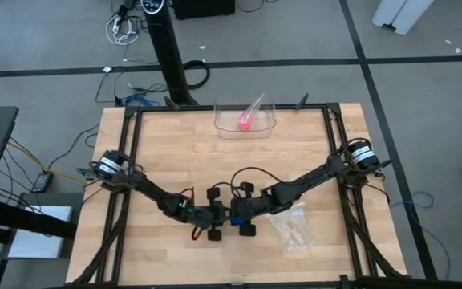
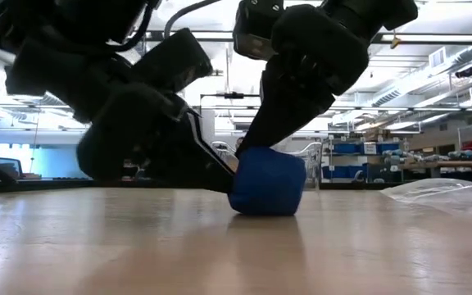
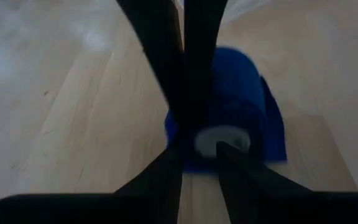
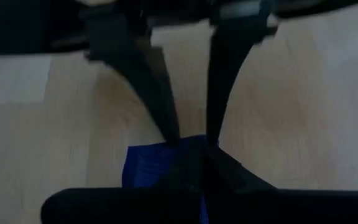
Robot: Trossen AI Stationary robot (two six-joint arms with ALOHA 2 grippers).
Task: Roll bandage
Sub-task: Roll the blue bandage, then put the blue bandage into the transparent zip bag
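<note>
Bare wooden table (image 2: 138,246) fills the foreground at tabletop height, and right in the middle of it sits the bandage (image 2: 267,182), a bright blue roll resting on the boards with both arms crowded over it. Seen from above, the two arms reach in from either side and meet toward the near middle of the table, the roll (image 1: 233,218) showing only as a speck of blue between them.

From its wrist camera, the left gripper (image 3: 197,146) has its fingers slightly apart at the end of the roll (image 3: 241,99), where the pale core shows. Whether they pinch anything I cannot tell.

On the other side, the right gripper (image 4: 188,155) has its jaws closed together, tips down on the blue fabric (image 4: 148,168).

Over by the right arm a clear plastic bag (image 1: 293,231) lies crumpled on the wood. At the far edge stands a clear tray (image 1: 221,127) with a small pink roll (image 1: 245,122) inside it
</note>
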